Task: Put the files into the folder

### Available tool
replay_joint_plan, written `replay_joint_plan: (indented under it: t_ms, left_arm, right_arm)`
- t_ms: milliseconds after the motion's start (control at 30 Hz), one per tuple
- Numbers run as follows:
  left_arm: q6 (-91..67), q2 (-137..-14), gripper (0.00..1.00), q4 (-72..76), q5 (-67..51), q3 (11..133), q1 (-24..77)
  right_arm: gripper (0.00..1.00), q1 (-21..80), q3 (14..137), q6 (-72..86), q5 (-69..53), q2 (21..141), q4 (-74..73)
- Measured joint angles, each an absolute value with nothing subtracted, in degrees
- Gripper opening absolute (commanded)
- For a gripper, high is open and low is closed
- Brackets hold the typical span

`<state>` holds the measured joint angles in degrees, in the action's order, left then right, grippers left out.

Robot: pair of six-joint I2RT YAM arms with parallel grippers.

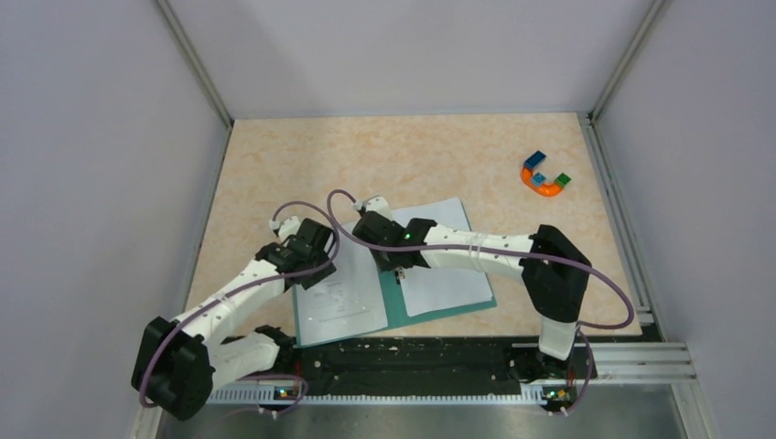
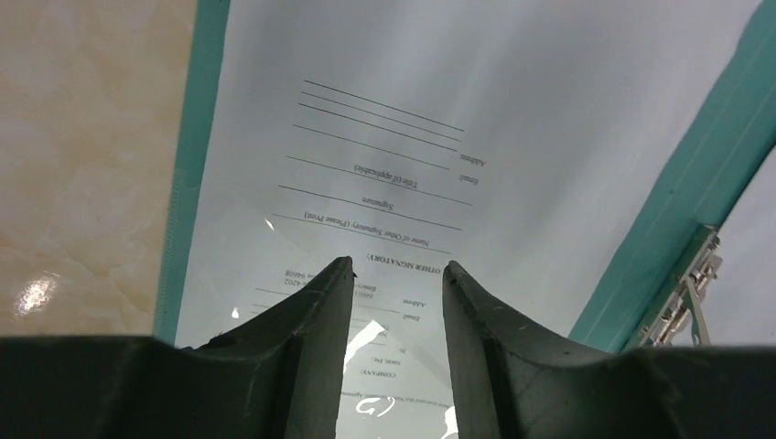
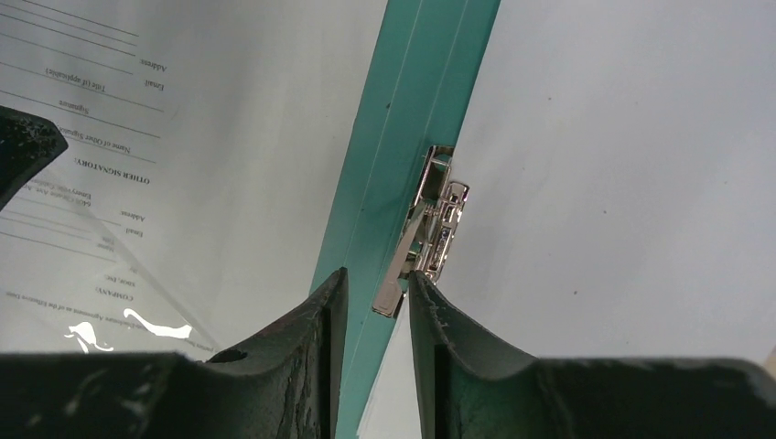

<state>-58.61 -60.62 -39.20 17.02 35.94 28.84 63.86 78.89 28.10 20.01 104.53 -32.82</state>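
The teal folder [image 1: 395,306] lies open on the table. A printed file [image 1: 337,297] rests on its left half and a nearly blank file [image 1: 448,274] on its right half. My left gripper [image 1: 318,274] hovers over the printed file [image 2: 384,119], open, with nothing between its fingers. My right gripper [image 1: 400,270] is at the spine, where the metal clip [image 3: 430,224] sits on the teal strip [image 3: 412,146]. Its jaws [image 3: 378,276] stand narrowly open; the clip's lever tip lies between them, against the right finger. The blank file [image 3: 622,165] spreads to the right of the clip.
A multicoloured horseshoe toy [image 1: 544,174] lies at the far right of the table. A black rail [image 1: 412,357] runs along the near edge between the arm bases. Grey walls close in the table on three sides.
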Motion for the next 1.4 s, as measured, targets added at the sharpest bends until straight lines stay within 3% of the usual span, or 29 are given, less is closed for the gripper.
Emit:
replay_joint_plan:
  t_ms: [867,1400]
  left_arm:
    - [-59.1,-71.7,0.46,-38.6,12.7,35.9,20.6]
    - [-61.4,-71.9,0.44,-38.6,11.4,35.7,18.8]
  right_arm:
    - [0.12,65.1,79.1,31.1,21.6,105.6,-36.5]
    - [0.0,65.4,70.7,35.3,20.9,103.5,-32.1]
